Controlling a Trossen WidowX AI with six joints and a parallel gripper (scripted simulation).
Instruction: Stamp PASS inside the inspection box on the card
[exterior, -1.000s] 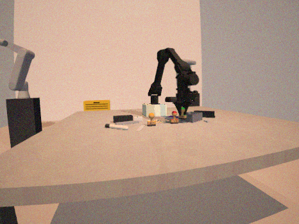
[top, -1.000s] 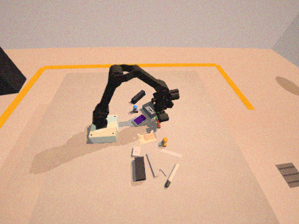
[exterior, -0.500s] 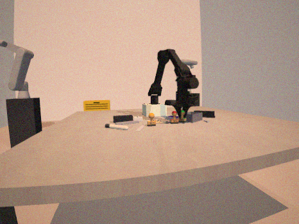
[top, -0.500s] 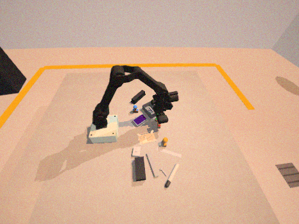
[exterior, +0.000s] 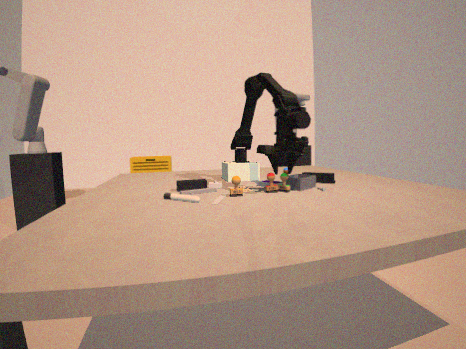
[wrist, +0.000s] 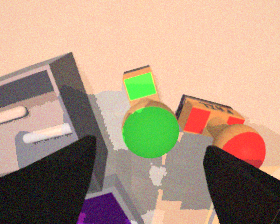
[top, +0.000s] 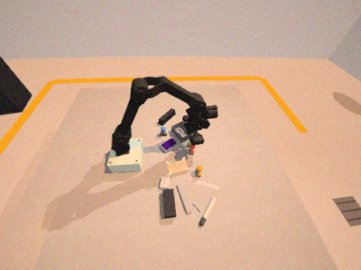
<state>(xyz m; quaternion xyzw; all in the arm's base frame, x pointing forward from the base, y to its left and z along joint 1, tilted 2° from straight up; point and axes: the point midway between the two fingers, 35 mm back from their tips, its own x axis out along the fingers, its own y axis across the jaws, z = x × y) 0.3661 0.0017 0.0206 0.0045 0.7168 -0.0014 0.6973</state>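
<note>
The stamp with the green knob [top: 189,144] [exterior: 284,176] [wrist: 150,131] stands upright on the bench, its green label facing up. My gripper [exterior: 283,167] [wrist: 151,150] is open above it, with the green knob between the spread fingers in the wrist view and no finger touching it. The red-knobbed stamp [top: 192,148] [exterior: 271,176] [wrist: 244,149] stands close beside it, near the right finger in the wrist view. The purple ink pad [top: 168,145] [wrist: 105,207] lies by the grey tray. The card [top: 177,166] lies nearer the front; its marks are too small to read.
The grey tray [exterior: 302,182] [wrist: 77,95] holds small pale rods. A blue-knobbed stamp [top: 163,131] and a black block [top: 166,117] stand behind the pad. An orange-knobbed stamp [top: 199,170] [exterior: 236,185] is right of the card. Another black block [top: 168,203] and a marker [top: 208,210] lie in front.
</note>
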